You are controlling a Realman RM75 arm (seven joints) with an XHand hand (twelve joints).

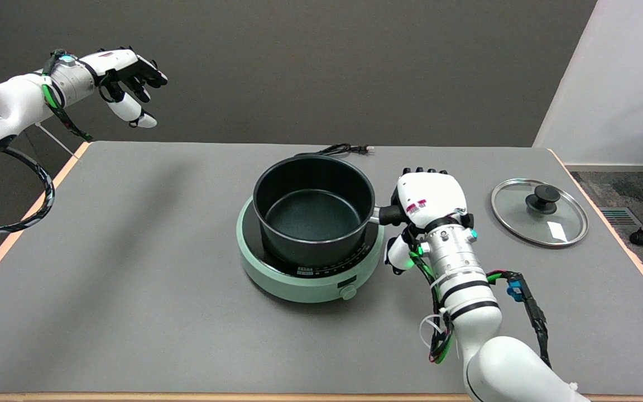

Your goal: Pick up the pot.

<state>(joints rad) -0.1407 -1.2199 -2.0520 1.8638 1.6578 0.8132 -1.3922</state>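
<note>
Black and round, the pot [311, 209] sits on a pale green cooker [277, 273] near the middle of the grey table [132, 268]. The pot has no lid on it, and you can see right down to its dark bottom. Its handle [389, 215] sticks out to the right side of the picture, so the pot's long line runs left to right across the table. Only the first bit of the handle shows; the rest is hidden under the right hand [430, 201]. The hand lies over the handle with its white back up. Its fingers [422, 170] curl down on the far side, and only their dark tips peek out. The thumb [397, 257] hangs lower on the near side. It looks wrapped round the handle, but how tight the hold is cannot be seen, since the palm side is hidden. The pot's base still rests on the cooker. A black cord [338, 149] lies behind the pot, partly hidden by it. A glass lid [539, 212] with a black knob lies flat on the table, off to the right, well apart from the pot.
</note>
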